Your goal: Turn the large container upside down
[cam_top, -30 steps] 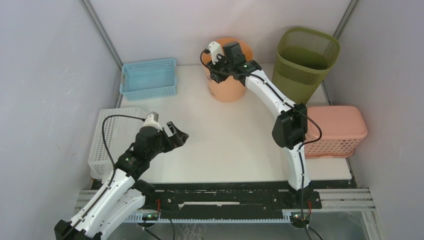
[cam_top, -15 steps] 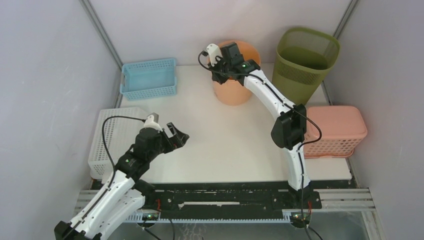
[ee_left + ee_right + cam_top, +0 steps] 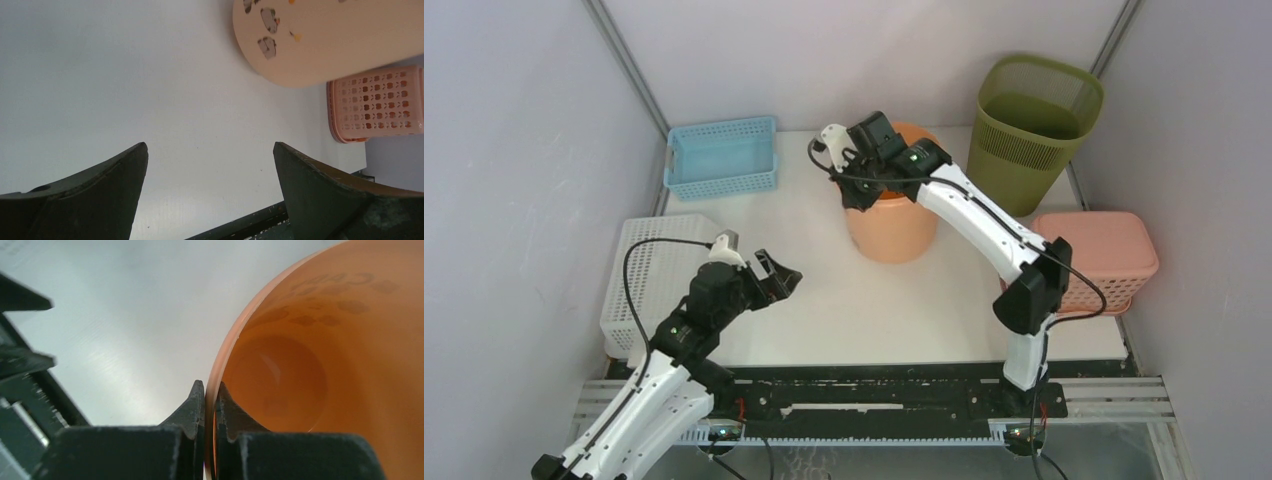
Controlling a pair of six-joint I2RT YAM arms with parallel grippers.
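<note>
On the white table point(image 3: 824, 255), the large orange container point(image 3: 894, 232) now sits just above the centre of the top view. It has been drawn forward from the back edge and is upright, mouth up. The right gripper point(image 3: 210, 386), half-open a second ago, now pinches the container's left rim, one finger inside and one outside, a hold from which tipping can likely begin. The left gripper point(image 3: 210, 150) hangs spread wide and empty at lower left.
</note>
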